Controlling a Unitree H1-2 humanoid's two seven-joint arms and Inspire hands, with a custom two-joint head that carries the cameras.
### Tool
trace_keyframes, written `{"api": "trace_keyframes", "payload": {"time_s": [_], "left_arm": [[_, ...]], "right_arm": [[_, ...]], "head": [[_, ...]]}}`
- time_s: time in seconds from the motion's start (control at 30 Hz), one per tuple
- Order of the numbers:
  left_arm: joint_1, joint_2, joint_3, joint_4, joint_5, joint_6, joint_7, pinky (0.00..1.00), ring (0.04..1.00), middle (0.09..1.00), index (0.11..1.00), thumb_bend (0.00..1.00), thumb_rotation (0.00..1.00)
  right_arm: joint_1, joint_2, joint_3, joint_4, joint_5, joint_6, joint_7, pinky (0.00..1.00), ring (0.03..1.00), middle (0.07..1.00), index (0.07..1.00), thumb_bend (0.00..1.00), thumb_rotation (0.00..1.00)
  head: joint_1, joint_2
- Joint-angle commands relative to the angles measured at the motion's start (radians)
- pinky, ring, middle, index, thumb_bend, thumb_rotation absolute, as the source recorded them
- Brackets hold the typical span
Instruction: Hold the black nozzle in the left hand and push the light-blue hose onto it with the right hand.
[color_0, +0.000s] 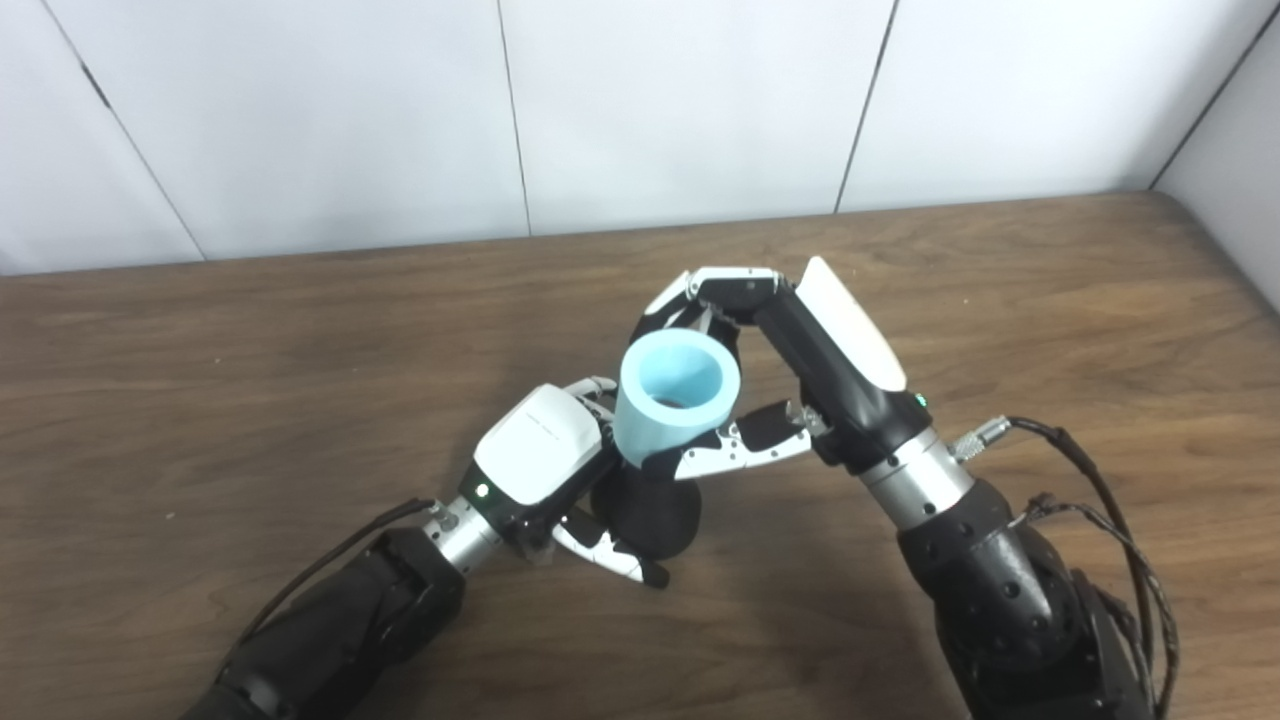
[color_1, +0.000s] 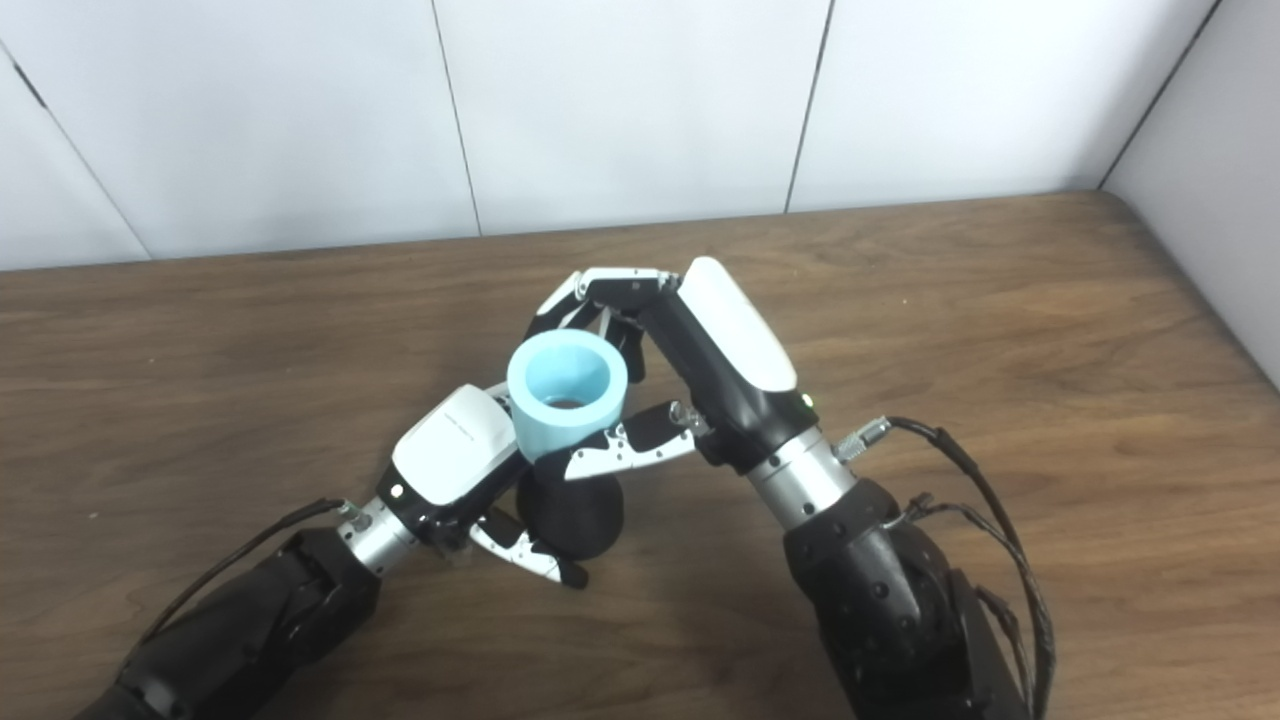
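Note:
The black nozzle (color_0: 648, 515) stands upright just above the wooden table (color_0: 200, 380), and my left hand (color_0: 545, 465) is shut on it from the left. The light-blue hose (color_0: 678, 400), a short open tube, is held over the nozzle with its open end facing up. My right hand (color_0: 790, 370) is shut on the hose, fingers curled behind it and thumb across its front. In the right eye view the hose (color_1: 565, 392) sits over the nozzle (color_1: 572, 515), between the left hand (color_1: 455, 465) and the right hand (color_1: 690, 365). The nozzle's upper end is hidden behind the hose.
A white panelled wall (color_0: 640, 110) runs along the table's far edge, and a side wall (color_0: 1230, 160) closes the right corner. Black cables (color_0: 1110, 500) loop off my right forearm.

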Motion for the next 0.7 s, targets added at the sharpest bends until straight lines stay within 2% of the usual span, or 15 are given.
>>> {"api": "trace_keyframes", "payload": {"time_s": [0.0,0.07,0.43,0.53,0.67], "left_arm": [[0.141,-0.024,-0.142,0.095,0.107,0.002,-0.227,0.76,0.486,0.444,0.522,0.51,0.0],[0.143,-0.023,-0.143,0.088,0.112,0.005,-0.228,0.76,0.488,0.445,0.522,0.51,0.0],[0.15,-0.014,-0.147,0.068,0.119,0.01,-0.23,0.75,0.471,0.441,0.522,0.51,0.0],[0.151,-0.013,-0.148,0.065,0.118,0.016,-0.241,0.77,0.474,0.442,0.522,0.51,0.0],[0.15,-0.01,-0.151,0.063,0.116,0.016,-0.243,0.77,0.491,0.442,0.526,0.51,0.0]], "right_arm": [[-0.02,0.011,-0.002,-0.017,-0.007,-0.095,-0.035,0.27,0.337,0.459,0.503,0.53,0.0],[-0.015,0.015,-0.001,-0.005,-0.013,-0.107,-0.039,0.24,0.31,0.46,0.501,0.53,0.0],[-0.009,0.018,-0.004,0.044,-0.074,-0.186,-0.066,0.22,0.291,0.453,0.503,0.53,0.0],[-0.008,0.02,-0.007,0.056,-0.078,-0.196,-0.071,0.23,0.303,0.45,0.504,0.53,0.0],[-0.01,0.019,-0.015,0.064,-0.088,-0.204,-0.074,0.26,0.369,0.487,0.521,0.51,0.0]], "head": [[0.0,-0.001],[-0.001,-0.003],[0.0,-0.001],[-0.001,-0.003],[-0.002,-0.005]]}}
